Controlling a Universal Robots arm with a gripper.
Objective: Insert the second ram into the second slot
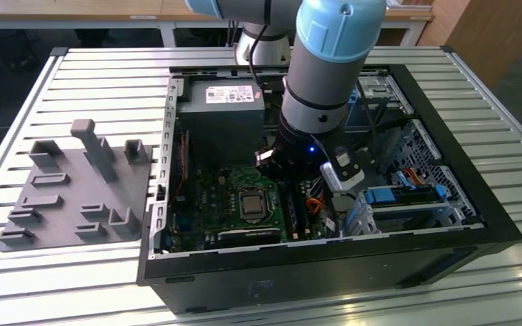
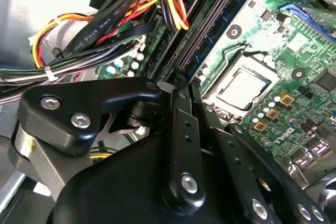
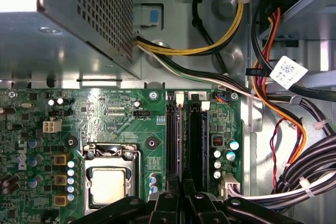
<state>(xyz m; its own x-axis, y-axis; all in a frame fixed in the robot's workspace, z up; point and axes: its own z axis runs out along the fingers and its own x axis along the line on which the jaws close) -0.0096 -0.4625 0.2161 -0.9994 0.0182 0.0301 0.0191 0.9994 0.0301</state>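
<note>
Slatted table [image 1: 89, 75] | pincer [image 3: 181, 184] low inside open case [image 1: 334, 278], above memory slots [image 3: 195, 129], cables [image 3: 315, 161] crowding beside | grip: cannot tell

Open black metal computer case [image 1: 334, 272] sits on slatted metal table [image 1: 107, 75], with grey plastic fixture plate [image 1: 62, 204] on the exterior view's left. Inside: grey power-supply box [image 1: 220, 115] at far end, green motherboard [image 1: 206, 193] nearer. Black memory slots [image 1: 296, 214] are on the exterior view's right of square metal processor socket [image 1: 253, 204]. Gripper [image 3: 181, 184] is over the slots.

Grey arm [image 1: 320, 75], light-blue caps [image 1: 342, 20], black screw-studded tool [image 2: 178, 90]

Exterior view looks down; wrist views sit close above motherboard [image 3: 121, 114].
</note>
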